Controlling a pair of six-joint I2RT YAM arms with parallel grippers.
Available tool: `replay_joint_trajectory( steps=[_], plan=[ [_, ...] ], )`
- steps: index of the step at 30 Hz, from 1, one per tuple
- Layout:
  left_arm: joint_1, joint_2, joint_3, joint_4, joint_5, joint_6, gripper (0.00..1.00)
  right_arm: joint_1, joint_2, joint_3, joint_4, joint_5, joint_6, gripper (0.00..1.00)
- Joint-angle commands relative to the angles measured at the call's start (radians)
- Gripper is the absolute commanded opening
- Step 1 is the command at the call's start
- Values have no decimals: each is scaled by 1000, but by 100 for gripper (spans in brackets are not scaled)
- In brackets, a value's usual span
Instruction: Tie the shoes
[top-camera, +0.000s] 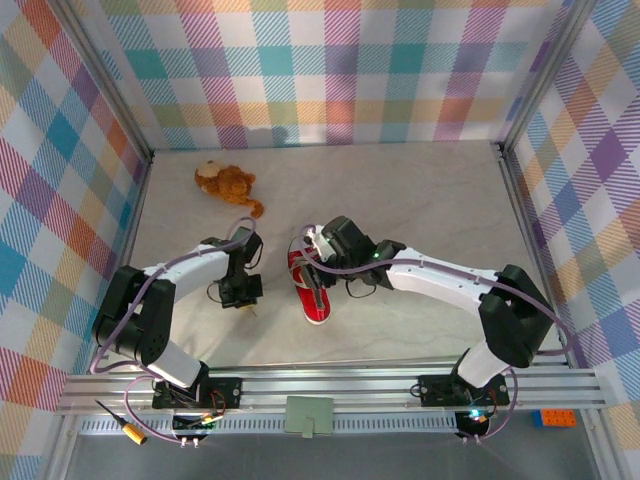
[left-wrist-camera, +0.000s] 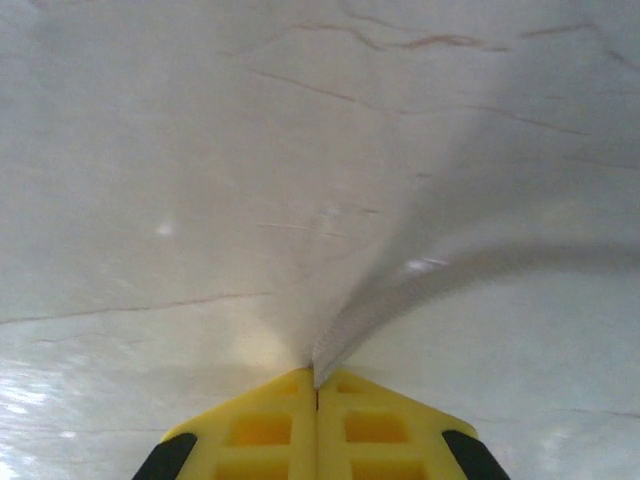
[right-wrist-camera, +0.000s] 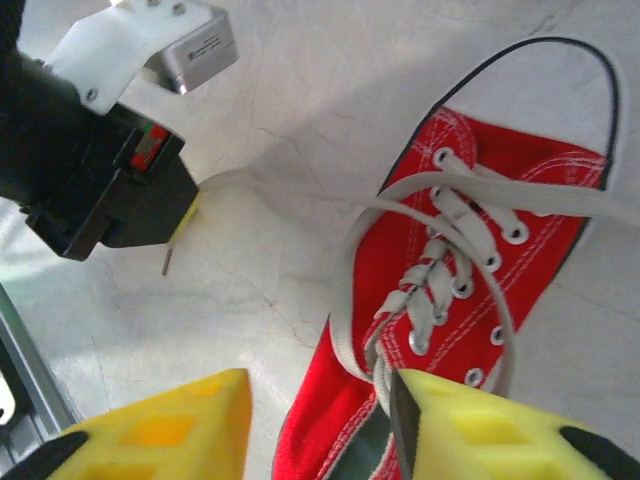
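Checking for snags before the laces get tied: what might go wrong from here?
The left claw pinches the lace only at its very tip, so a pull might slip it out. The right claw hangs open over the shoe; closing there might catch the crossed lacing instead of the loose loop.
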Motion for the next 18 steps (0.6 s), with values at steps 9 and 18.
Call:
replay_joint_trajectory(
  steps=[9,18],
  plan=[
    [2,-95,215,-8,217,-341,0,43,-2,-39,233,-61,127,51],
    [2,-150,203,54,288,-494,0,43,69,14,243,-81,95,51]
  ],
)
